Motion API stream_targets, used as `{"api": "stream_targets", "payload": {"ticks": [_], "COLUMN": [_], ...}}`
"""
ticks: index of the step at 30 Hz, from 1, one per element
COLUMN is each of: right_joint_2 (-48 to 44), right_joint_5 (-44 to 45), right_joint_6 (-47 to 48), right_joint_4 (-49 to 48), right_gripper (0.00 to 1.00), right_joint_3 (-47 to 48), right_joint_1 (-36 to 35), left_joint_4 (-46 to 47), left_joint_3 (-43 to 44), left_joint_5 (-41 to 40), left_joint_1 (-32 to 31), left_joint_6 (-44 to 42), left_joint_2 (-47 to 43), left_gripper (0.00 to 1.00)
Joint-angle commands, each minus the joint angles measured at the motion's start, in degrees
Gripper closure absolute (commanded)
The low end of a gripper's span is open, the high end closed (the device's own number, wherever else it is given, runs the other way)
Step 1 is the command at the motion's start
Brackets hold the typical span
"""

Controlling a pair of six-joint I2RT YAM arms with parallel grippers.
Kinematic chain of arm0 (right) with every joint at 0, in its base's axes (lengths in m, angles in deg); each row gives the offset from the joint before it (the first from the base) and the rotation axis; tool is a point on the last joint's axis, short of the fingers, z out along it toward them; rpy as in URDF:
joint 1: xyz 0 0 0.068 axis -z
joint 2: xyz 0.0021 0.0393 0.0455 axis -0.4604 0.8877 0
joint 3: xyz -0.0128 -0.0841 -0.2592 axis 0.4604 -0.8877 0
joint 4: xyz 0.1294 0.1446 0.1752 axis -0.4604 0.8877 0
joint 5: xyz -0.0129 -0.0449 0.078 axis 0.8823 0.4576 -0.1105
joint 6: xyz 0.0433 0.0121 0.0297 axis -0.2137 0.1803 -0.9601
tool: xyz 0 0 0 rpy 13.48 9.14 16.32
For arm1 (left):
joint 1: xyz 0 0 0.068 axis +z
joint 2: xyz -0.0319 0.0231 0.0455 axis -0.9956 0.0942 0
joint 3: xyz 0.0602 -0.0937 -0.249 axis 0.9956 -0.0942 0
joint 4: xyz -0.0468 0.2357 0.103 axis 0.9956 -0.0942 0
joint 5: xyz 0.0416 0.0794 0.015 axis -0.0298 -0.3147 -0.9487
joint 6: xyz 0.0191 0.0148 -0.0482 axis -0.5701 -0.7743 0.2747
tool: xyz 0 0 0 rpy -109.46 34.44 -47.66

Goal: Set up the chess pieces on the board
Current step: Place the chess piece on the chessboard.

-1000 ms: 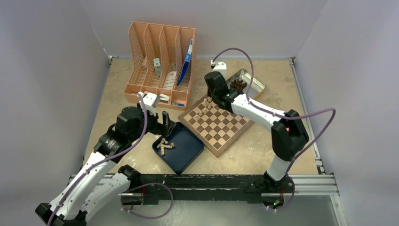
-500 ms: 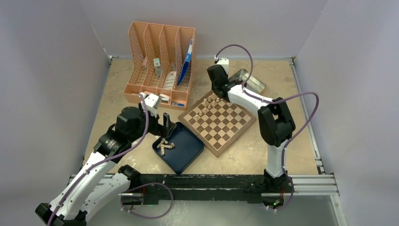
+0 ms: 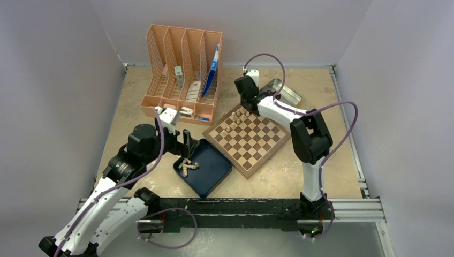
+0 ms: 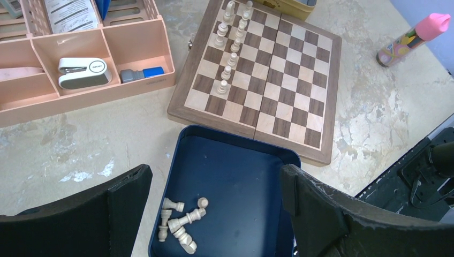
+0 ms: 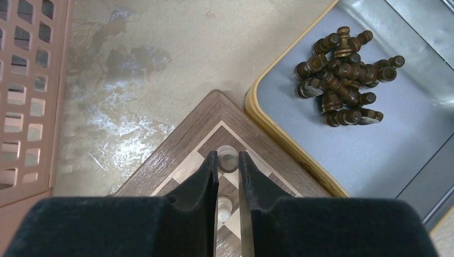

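Top view: the board (image 3: 251, 142) lies just beside a dark blue tray (image 3: 214, 171). Left wrist view: the left gripper (image 4: 214, 206), wide open and empty, hangs over loose chess pieces (image 4: 182, 222) in that tray. Right wrist view: the right gripper (image 5: 228, 163) pinches 1 pale piece (image 5: 227, 152) at the board's corner square.

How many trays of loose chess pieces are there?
2: a dark blue tray of pale pieces beside the board's near-left edge, and a grey tray of dark pieces by its far corner.
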Motion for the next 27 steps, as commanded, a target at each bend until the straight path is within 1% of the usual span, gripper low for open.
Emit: {"api": "stream_targets", "payload": {"ticks": [1,27], "right_joint_2": [-1.0,2.07], "right_joint_5": [-0.24,-1.44], "right_joint_6": [-0.48,-0.71], "right_joint_4": [0.12,1.98], "right_gripper": [0.84,0.82], "right_joint_3": [0.87,2.66], "right_joint_1": [0.21,0.82], "left_joint_4": [1.53,1.28], "left_joint_3": [0.2,0.35], "left_joint_5": [0.26,-0.29], "left_joint_1": [0.14,0.15], "left_joint_6": [-1.01,-0.84], "left_joint_2": [-0.27,-0.2], "left_gripper": [0.11,0.11]}}
